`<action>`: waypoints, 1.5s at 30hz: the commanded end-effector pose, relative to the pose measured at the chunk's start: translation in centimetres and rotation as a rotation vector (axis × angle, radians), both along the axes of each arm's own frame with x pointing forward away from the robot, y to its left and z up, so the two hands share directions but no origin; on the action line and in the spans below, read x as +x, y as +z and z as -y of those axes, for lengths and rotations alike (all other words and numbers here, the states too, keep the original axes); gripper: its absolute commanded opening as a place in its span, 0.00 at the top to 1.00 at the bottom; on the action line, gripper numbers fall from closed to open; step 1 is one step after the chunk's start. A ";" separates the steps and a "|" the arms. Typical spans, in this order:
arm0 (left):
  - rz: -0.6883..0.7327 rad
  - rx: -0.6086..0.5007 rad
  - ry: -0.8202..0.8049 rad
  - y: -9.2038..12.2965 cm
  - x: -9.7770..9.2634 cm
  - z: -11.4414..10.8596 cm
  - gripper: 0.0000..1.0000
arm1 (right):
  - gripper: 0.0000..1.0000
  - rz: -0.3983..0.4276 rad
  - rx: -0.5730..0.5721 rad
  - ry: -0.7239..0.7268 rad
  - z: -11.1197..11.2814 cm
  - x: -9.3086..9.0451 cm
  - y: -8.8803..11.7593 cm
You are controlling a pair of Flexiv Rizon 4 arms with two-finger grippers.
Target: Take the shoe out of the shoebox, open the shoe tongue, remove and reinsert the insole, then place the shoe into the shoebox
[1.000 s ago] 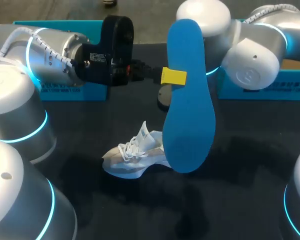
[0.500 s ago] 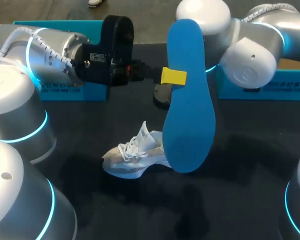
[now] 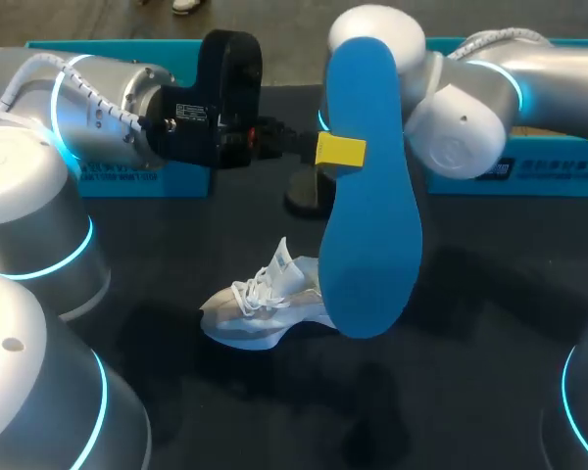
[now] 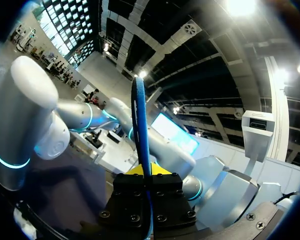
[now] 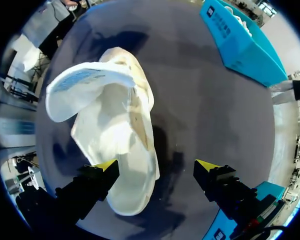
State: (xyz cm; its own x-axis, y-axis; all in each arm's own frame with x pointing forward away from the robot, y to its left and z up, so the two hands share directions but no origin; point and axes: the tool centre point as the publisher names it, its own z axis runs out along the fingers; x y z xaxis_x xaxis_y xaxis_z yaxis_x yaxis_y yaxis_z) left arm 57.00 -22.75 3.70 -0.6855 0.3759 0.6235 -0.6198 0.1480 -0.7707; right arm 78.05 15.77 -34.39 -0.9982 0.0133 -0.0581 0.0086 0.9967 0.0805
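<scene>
Far left edge of the counter (image 3: 470, 392): a blue shoebox (image 3: 127, 178). The left jaws clamp the blue insole (image 3: 370, 196) upright above the white shoe (image 3: 260, 305), which lies mid-counter, well apart from both boxes. The right jaws stand spread wide, with the shoe ahead, nearer one finger. Far right edge: a second blue box (image 3: 559, 168).

The left arm (image 3: 88, 98) comes in level from the left, its black wrist (image 3: 225, 93) pointing toward the middle. The left tool (image 3: 340, 150) is clamped on the upright insole (image 3: 372, 235), which is pinched between its yellow tips. The right arm (image 3: 461, 127) bends in from the far right, aimed downward. The right tool (image 5: 157, 167) has its fingers spread wide, gripping nothing.
</scene>
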 end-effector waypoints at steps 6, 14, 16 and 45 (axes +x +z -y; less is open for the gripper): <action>-0.001 -0.003 0.001 -0.1 -0.1 0.0 1.00 | 0.00 -0.038 0.003 0.020 -1.0 0.6 -3.5; -0.001 -0.003 0.001 -0.1 -0.1 0.0 1.00 | 0.00 -0.079 0.005 0.014 -1.0 0.0 -5.6; -0.001 -0.003 0.001 -0.1 -0.1 0.0 1.00 | 0.02 -0.080 0.007 0.014 -1.2 0.1 -5.7; -0.001 -0.003 0.001 -0.1 -0.1 0.0 1.00 | 1.00 -0.116 -0.018 -0.005 -1.2 -0.2 -5.6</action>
